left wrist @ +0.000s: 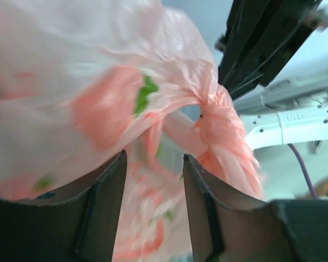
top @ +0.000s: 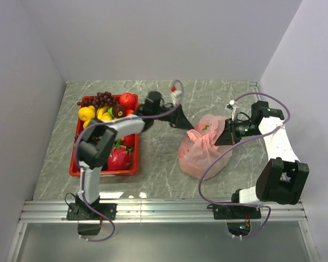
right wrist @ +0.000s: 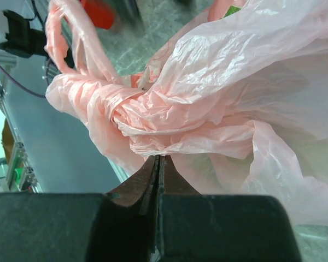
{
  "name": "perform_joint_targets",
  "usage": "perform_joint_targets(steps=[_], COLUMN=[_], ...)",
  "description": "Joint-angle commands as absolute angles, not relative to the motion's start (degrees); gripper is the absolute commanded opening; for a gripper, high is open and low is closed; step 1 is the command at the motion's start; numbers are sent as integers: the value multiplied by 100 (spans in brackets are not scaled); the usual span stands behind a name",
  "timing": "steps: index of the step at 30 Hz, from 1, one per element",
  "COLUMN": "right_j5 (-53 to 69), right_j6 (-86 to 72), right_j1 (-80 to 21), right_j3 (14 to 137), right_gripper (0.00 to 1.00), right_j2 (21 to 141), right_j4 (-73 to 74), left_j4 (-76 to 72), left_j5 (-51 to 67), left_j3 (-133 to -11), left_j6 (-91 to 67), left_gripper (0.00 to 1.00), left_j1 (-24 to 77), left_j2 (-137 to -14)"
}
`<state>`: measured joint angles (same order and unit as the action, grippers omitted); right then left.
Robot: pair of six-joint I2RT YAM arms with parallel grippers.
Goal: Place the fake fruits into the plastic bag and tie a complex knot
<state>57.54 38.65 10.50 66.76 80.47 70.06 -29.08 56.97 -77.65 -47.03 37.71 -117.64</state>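
Note:
The pink plastic bag (top: 205,153) lies on the table right of the tray, with red and green fruits showing through its film (left wrist: 104,109). Its mouth is gathered into a twisted knot (right wrist: 112,106), which also shows in the left wrist view (left wrist: 224,125). My left gripper (top: 190,127) is at the bag's upper left. It is open (left wrist: 154,164), with bag film just beyond its fingertips. My right gripper (top: 218,137) is at the bag's upper right. It is shut (right wrist: 160,158) on a fold of the bag's film just below the knot. More fake fruits (top: 106,112) lie in the tray.
A red tray (top: 130,171) at the left holds purple grapes (top: 98,99), a red apple (top: 127,100), lemons (top: 87,113) and a dragon fruit (top: 119,157). White walls close in the marble table on three sides. A metal rail (top: 164,210) runs along the near edge.

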Motion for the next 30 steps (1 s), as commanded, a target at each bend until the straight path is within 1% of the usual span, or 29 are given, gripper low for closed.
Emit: perform_joint_targets(steps=[1, 3, 4, 5, 6, 7, 8, 9, 11, 13, 15, 18, 25, 26, 28, 29, 30], right_j5=[5678, 5652, 5625, 5616, 5608, 5607, 5581, 5572, 5581, 5599, 5599, 5607, 5669, 5669, 5669, 5652, 5625], right_j6=[4166, 4288, 4315, 4333, 4359, 4368, 4359, 4385, 4377, 4368, 4324, 4342, 4350, 4359, 4403, 4421, 4438], right_j1=[1055, 1055, 1055, 1055, 1055, 1055, 1063, 1055, 1055, 1055, 1046, 1055, 1046, 1046, 1046, 1046, 1046], right_j3=[6943, 6970, 6987, 6996, 7005, 7022, 7022, 7031, 7023, 7014, 7014, 7031, 7040, 7040, 7023, 7005, 6996], right_gripper=[0, 0, 0, 0, 0, 0, 0, 0, 0, 0, 0, 0, 0, 0, 0, 0, 0], right_j2=[7901, 7901, 7893, 7884, 7884, 7884, 7884, 7910, 7928, 7928, 7936, 7919, 7901, 7901, 7875, 7858, 7849], right_j4=[7180, 7233, 7251, 7251, 7260, 7268, 7277, 7295, 7304, 7295, 7286, 7286, 7295, 7304, 7339, 7339, 7348], left_j4=[-1138, -443, 405, 822, 1339, 1997, 2326, 2564, 2899, 2865, 3224, 3533, 3384, 3366, 3384, 3332, 3218], left_j5=[5782, 5871, 5897, 5958, 5976, 5959, 5968, 5994, 5951, 5661, 5634, 5528, 5510, 5485, 5519, 5580, 5607], left_j3=[-7734, -7926, -8032, -8181, -8513, -8656, -8796, -9068, -9254, -9474, -9937, -10265, -10344, -10397, -10476, -10503, -10451], left_j6=[-3237, -2396, -2095, -1752, -1070, -820, -600, -224, -97, -280, -255, -202, -378, -395, -431, -465, -709], left_gripper=[52, 56, 57, 57, 60, 61, 66, 67, 68, 68, 68, 68, 66, 65, 52, 43, 27], left_j1=[3235, 3042, 3024, 3015, 3049, 3085, 3120, 3190, 3269, 3445, 3646, 3892, 4184, 4192, 4166, 4149, 4035], left_j2=[-10838, -10496, -10425, -10372, -10328, -10327, -10345, -10397, -10467, -10599, -10870, -11109, -11399, -11478, -11557, -11592, -11593])
